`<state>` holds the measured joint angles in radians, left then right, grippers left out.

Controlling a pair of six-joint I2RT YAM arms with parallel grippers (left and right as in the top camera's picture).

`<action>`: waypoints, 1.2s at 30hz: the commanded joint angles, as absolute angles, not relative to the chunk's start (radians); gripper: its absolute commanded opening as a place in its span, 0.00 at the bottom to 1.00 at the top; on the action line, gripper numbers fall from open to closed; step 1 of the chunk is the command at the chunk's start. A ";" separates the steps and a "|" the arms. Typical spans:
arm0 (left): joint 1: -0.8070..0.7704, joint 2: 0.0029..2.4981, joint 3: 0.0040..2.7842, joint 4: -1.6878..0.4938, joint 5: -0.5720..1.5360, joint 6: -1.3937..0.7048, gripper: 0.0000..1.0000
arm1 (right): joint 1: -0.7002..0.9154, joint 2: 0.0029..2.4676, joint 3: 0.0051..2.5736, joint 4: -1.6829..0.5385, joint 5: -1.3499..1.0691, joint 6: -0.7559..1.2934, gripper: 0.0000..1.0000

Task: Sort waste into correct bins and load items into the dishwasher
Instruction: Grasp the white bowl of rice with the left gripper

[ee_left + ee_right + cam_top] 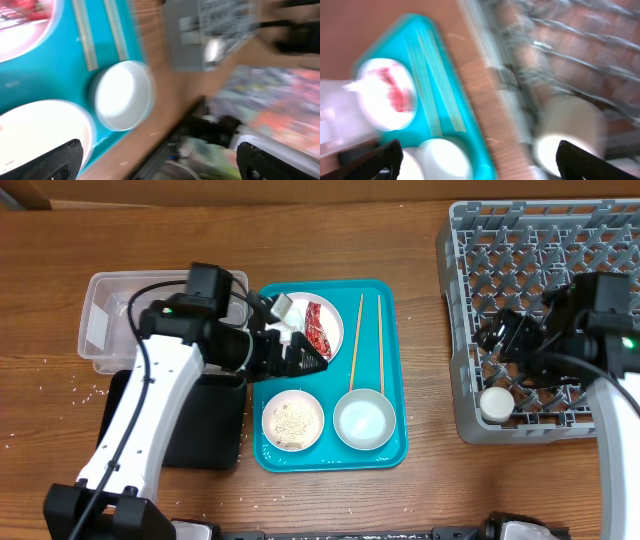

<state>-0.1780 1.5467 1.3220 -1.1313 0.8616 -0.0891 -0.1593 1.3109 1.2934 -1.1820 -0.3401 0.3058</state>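
The red wrapper [316, 328] lies on the small plate [335, 330] at the far end of the teal tray [392, 360], with the crumpled napkin wad [283, 307] beside it at the plate's far-left rim. The left tool [305, 360] hangs over the plate's near rim, so the wrapper is just beyond its tips, toward the far side of the worktop. The strip's long axis runs far to near, roughly parallel to the two chopsticks [356, 340] on its right. Since the left arm reaches in from the left, its jaws would probably close best across the strip's narrow width.

In the left wrist view the fingers sit at the frame's two bottom corners with nothing between them, so that tool is wide and empty. The right tool [500, 335] is also wide and empty, over the dish rack [460, 280] and well apart from the plate, so the left arm is clearly nearer. The clear tub [100, 330] and the black tray [215, 430] both lie to the left of the teal tray, on the left arm's side.
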 commanded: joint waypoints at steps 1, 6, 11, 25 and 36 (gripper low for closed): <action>-0.313 1.533 1.337 -1.119 0.472 -0.211 0.99 | -0.163 1.217 1.327 -1.124 -0.590 0.273 1.00; -0.508 1.541 1.330 -1.092 0.185 -0.328 0.92 | -0.163 1.195 1.327 -1.114 -0.621 0.272 1.00; -0.669 1.597 1.296 -1.026 0.067 -0.382 0.82 | -0.163 1.195 1.327 -1.132 -0.624 0.272 1.00; -0.678 1.726 1.274 -1.015 -0.072 -0.657 0.50 | -0.163 1.195 1.327 -1.161 -0.623 0.272 1.00; -0.648 1.909 1.259 -0.990 0.023 -0.740 0.24 | -0.163 1.195 1.327 -1.161 -0.623 0.272 1.00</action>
<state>-0.6525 1.8793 1.2629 -0.9905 -0.0078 -0.6983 -0.1593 1.2007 1.3037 -1.1641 -0.6144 0.2832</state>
